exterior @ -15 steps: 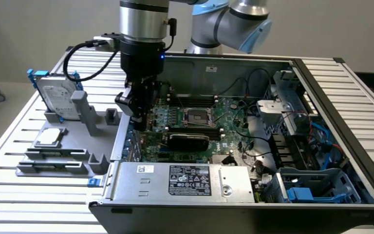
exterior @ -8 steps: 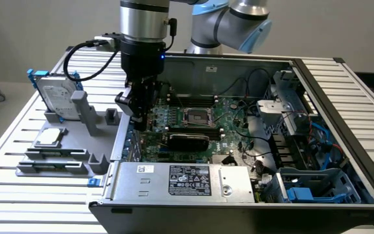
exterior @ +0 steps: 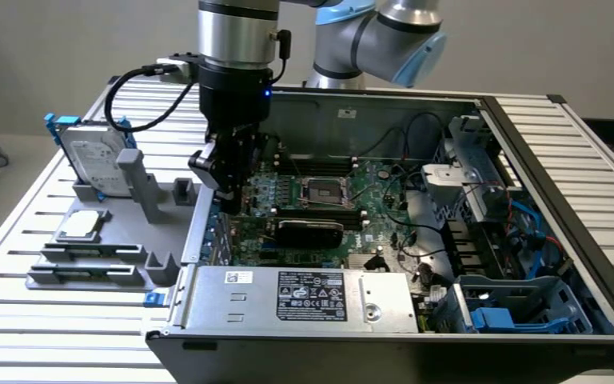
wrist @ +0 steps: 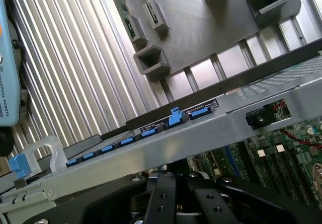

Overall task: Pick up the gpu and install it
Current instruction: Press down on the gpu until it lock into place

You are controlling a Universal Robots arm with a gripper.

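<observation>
— Now, gripper (exterior: 231, 202)?
— Fingers shut, nothing visibly held; low inside the computer case (exterior: 520, 152), by the wall on the exterior view's left.
— Gpu (exterior: 307, 232)?
— Black shroud showing, on the motherboard (exterior: 376, 180), beside the CPU socket (exterior: 319, 191), apart from the gripper.

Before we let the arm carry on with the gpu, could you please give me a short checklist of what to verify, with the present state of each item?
1. Gripper fingers shut: ok.
2. gpu seated between the fingers: no; the card shows on the motherboard, apart from them.
3. Gripper over the computer case at the wall with the blue slot clips: ok.
4. Target slot on the motherboard free: cannot tell; the gripper hides that edge.
5. Hard drive upright in the grey fixture, apart from the arm: ok.
6. Wrist cable loops outside the case: ok.
</observation>
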